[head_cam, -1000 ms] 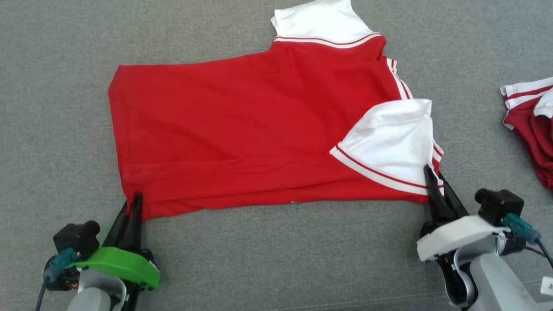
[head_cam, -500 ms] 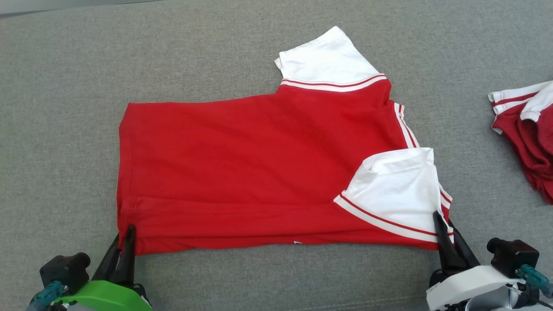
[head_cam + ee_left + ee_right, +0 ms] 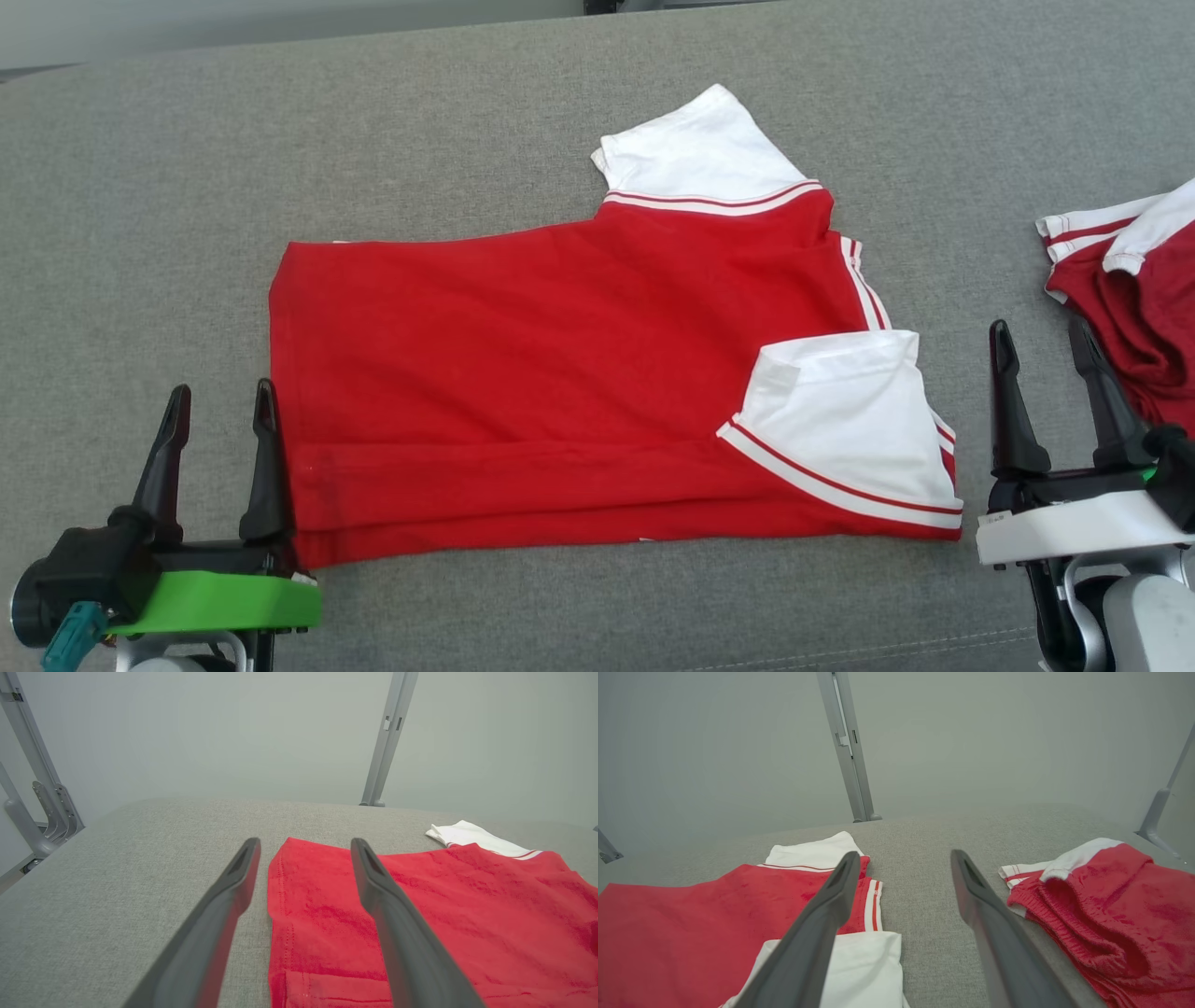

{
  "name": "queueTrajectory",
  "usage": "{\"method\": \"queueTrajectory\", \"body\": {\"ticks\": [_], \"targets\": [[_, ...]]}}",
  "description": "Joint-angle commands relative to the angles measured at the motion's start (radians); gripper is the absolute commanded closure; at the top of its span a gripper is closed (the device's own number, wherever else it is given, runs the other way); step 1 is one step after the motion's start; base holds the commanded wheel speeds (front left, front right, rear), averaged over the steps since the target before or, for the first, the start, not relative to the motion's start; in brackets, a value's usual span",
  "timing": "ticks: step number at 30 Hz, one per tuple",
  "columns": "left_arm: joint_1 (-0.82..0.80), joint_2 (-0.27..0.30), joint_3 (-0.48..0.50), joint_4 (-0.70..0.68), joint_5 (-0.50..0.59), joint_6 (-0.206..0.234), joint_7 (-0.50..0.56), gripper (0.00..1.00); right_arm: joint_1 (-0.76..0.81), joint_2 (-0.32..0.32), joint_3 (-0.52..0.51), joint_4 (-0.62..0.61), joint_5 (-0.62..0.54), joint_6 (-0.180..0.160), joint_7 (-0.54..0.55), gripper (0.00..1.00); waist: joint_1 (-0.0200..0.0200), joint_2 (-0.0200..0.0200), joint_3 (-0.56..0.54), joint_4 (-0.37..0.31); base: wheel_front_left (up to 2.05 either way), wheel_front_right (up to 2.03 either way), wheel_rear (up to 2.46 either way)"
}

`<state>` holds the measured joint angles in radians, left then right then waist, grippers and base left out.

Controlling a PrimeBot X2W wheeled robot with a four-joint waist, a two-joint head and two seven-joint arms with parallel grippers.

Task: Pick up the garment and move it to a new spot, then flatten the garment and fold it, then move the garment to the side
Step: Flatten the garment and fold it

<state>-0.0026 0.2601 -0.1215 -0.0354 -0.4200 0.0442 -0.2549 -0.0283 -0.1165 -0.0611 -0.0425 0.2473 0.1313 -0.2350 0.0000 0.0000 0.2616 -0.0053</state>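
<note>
My left gripper [image 3: 221, 388] stands wide open and holds nothing. It sits at the near left corner of the shirt [image 3: 560, 392], and in the left wrist view [image 3: 303, 842] the shirt's left edge [image 3: 275, 914] runs up between my two fingers, one over bare grey worktop [image 3: 140, 233] and the other over red cloth. That finger does not touch the cloth.

My right gripper [image 3: 1038, 327] is wide open and empty too. It is over bare worktop just off the shirt's right end, between the shirt and a second red and white garment [image 3: 1139, 308] bunched at the right edge. In the right wrist view [image 3: 903, 854] grey worktop shows in the gap between my fingers, with the shirt [image 3: 691, 924] on one side and the bunched garment [image 3: 1101, 905] on the other.

The shirt lies flat in the middle of the worktop, its hem toward the left edge. One white sleeve [image 3: 700, 154] points toward the far edge. The other white sleeve [image 3: 840, 420] is folded in over the red body at the near right corner. A folded band runs along the near long side.
</note>
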Motion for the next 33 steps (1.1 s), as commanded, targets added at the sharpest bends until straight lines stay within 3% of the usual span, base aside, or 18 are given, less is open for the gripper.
{"method": "queueTrajectory", "body": {"ticks": [1, 19, 26, 33], "targets": [[-0.020, -0.002, 0.001, -0.009, 0.021, 0.000, -0.005, 0.00, -0.014, -0.009, 0.000, -0.012, -0.010, -0.001, 0.007, 0.00, 0.0000, 0.0000, -0.012, 0.005, 0.00, 0.00, 0.00], [-0.078, 0.006, -0.013, 0.022, 0.040, -0.013, -0.003, 0.00, -0.039, -0.012, 0.048, -0.021, -0.002, -0.001, 0.023, 0.00, 0.0000, 0.0000, -0.018, 0.007, 0.00, 0.00, 0.00], [-0.278, 0.058, -0.025, 0.106, 0.004, -0.081, 0.108, 0.00, -0.084, -0.010, 0.075, -0.032, 0.008, -0.001, 0.028, 0.00, 0.0000, 0.0000, 0.055, -0.019, 0.00, 0.00, 0.00], [-0.494, 0.102, -0.032, 0.351, -0.094, -0.151, 0.240, 0.00, -0.154, -0.003, 0.122, -0.004, 0.019, -0.001, 0.010, 0.00, 0.0000, 0.0000, 0.148, -0.068, 0.00, 0.00, 0.00]]}}
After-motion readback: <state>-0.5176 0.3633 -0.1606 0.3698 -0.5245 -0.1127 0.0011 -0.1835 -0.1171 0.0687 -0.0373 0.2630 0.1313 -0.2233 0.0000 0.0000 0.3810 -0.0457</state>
